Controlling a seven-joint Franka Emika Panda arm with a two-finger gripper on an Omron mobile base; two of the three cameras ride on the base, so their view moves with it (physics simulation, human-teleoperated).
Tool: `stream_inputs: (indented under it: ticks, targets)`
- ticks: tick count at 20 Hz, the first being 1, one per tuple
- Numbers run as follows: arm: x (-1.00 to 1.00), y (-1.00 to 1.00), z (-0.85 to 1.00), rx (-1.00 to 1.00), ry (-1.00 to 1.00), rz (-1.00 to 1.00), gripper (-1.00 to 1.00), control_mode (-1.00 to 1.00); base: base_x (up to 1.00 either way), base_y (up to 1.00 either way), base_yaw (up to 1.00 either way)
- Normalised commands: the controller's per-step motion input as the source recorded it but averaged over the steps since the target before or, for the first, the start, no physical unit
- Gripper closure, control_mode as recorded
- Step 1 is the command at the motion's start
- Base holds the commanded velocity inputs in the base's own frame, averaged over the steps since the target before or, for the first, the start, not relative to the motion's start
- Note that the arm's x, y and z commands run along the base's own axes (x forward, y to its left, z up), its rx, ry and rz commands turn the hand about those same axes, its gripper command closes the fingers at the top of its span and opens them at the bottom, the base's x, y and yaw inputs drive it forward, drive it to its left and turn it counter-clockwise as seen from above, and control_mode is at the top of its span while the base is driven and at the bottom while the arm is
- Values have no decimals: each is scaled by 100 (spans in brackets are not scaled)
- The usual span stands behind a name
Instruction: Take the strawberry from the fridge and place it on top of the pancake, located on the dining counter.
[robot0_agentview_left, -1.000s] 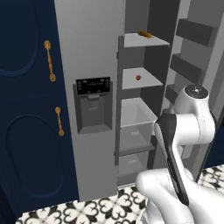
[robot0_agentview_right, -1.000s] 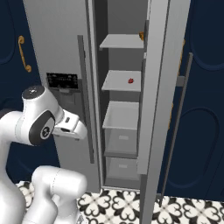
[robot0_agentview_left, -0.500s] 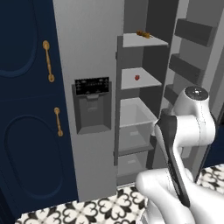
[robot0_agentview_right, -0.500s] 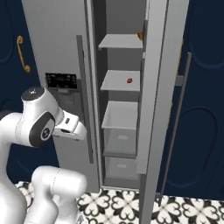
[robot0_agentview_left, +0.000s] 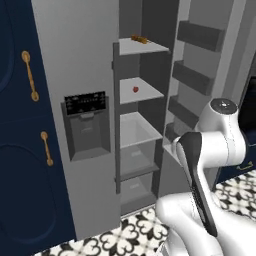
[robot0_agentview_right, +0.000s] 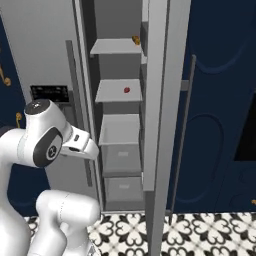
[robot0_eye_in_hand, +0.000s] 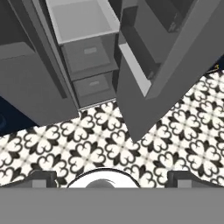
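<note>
Left base view: fridge (robot0_agentview_left: 90, 75) standing open, strawberry (robot0_agentview_left: 135, 89) sitting untouched on shelf; gripper (robot0_eye_in_hand: 109, 177) w/ fingers spread, holding nothing.

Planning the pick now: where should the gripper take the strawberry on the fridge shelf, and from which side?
Grip the strawberry across its rounded middle, coming in level from the fridge's open front. It sits alone near the middle of the second shelf, with another shelf close above, so a top-down approach looks cramped. It is far smaller than the gripper, so close gently.
</note>
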Motion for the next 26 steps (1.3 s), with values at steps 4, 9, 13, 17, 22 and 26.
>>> stream_inputs:
  ticks: [4, 9, 13, 17, 22, 26]
  targets:
    - [0, 0, 0, 0, 0, 0, -100, 100, 74, 0, 0]
    - [0, 0, 0, 0, 0, 0, -100, 100, 66, 0, 0]
    - [0, 0, 0, 0, 0, 0, -100, 100, 54, -3, 5]
    - [0, 0, 0, 0, 0, 0, -100, 100, 21, -14, 28]
    - [0, 0, 0, 0, 0, 0, -100, 100, 21, -50, 32]
    - [0, 0, 0, 0, 0, 0, -100, 100, 15, -45, 6]
